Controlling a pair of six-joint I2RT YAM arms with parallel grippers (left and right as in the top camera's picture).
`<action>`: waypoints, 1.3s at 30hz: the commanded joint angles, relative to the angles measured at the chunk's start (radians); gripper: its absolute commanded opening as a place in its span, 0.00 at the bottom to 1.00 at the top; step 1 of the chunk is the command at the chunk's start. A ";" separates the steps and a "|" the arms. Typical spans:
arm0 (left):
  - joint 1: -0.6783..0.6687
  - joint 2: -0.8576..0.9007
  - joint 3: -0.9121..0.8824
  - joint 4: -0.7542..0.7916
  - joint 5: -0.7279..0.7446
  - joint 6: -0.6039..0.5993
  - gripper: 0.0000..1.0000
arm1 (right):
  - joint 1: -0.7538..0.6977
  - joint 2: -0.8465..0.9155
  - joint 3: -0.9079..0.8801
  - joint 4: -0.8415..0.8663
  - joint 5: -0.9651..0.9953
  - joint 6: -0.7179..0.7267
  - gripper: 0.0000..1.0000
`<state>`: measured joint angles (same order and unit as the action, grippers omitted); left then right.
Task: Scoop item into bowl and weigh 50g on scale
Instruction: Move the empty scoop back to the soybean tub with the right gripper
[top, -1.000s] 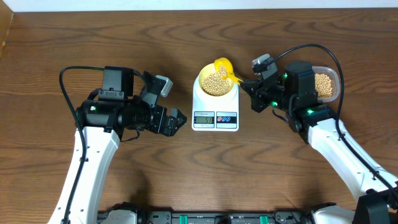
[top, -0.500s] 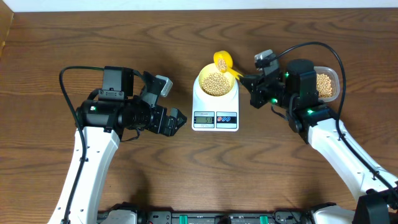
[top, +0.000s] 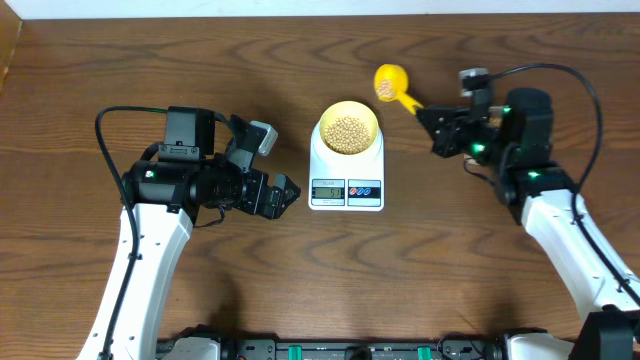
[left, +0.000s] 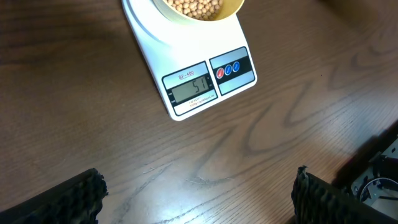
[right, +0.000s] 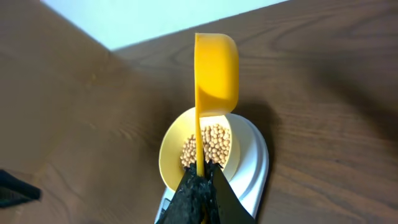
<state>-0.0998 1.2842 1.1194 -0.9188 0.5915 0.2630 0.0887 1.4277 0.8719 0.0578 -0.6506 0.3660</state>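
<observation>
Withdrawn rightward from the bowl (top: 322, 128) of beans (top: 347, 134) on the scale (top: 346, 190), the right gripper (top: 428, 114) pinches the scoop (top: 388, 82) by its handle, its cup still holding beans; the left gripper (top: 286, 193) stands spread.

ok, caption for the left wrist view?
Open left gripper over the table, scale ahead showing 51 under a bowl of beans.

Pale yellow bowl (top: 322, 135) upright on white scale (top: 375, 166), holds tan beans (top: 347, 132); display (left: 193, 89) reads 51.

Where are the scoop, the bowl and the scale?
scoop (right: 216, 74): right wrist view, outside of its cup.
bowl (top: 348, 106): overhead view, its far rim.
scale (left: 193, 91): left wrist view, its display.
</observation>
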 joint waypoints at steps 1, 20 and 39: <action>0.005 0.004 -0.005 -0.003 -0.009 0.006 0.98 | -0.071 -0.024 -0.002 0.003 -0.111 0.140 0.01; 0.005 0.004 -0.005 -0.003 -0.009 0.006 0.98 | -0.452 -0.031 -0.002 -0.106 -0.354 0.156 0.01; 0.005 0.004 -0.005 -0.003 -0.009 0.006 0.98 | -0.694 -0.037 -0.002 -0.466 -0.277 -0.108 0.01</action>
<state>-0.0998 1.2842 1.1194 -0.9188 0.5915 0.2630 -0.5999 1.4124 0.8711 -0.3790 -0.9684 0.3573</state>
